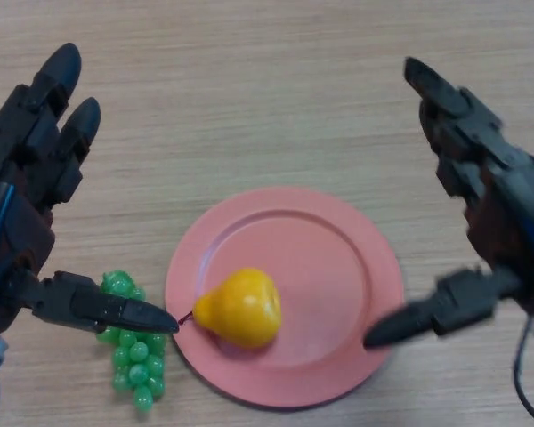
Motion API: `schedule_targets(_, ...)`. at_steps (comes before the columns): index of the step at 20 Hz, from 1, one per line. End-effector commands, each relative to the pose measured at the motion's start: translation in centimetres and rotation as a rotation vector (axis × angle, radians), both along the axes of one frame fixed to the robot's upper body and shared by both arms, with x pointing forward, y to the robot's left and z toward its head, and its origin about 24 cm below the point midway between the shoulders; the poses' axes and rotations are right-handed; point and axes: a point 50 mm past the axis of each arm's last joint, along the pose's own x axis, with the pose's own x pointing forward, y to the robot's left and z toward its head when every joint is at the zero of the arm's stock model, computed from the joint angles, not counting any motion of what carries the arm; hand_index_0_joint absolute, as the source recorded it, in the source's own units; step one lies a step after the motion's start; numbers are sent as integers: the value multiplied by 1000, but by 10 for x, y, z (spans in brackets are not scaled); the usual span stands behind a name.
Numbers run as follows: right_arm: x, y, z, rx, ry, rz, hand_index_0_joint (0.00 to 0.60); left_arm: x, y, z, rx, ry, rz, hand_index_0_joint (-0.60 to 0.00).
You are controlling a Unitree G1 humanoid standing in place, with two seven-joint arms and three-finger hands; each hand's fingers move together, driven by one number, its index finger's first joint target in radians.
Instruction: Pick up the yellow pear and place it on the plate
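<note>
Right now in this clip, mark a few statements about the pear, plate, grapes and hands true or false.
1. The yellow pear lies on the pink plate. True.
2. The left hand is curled round the pear. False: its fingers are straight and it holds nothing.
3. The green grapes lie on the plate. False: they rest on the table, beside the plate's left edge.
4. The right hand is open, holding nothing. True.

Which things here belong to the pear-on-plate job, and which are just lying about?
Belong to the job:
yellow pear, lying on the plate
pink plate
left robot hand, open
right robot hand, open

Just lying about:
green grapes, left of the plate
</note>
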Motion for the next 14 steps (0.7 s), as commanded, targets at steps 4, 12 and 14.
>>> schedule_targets(4, -31, -8, 31, 44, -157, -24, 0, -10, 0, 28, 97, -165, 1, 0)
schedule_targets(12, -34, -7, 34, 34, -120, -40, 0, -9, 0, 26, 91, -148, -5, 0)
schedule_targets(14, -35, -7, 35, 34, -116, -38, 0, -9, 0, 27, 82, -145, -8, 0)
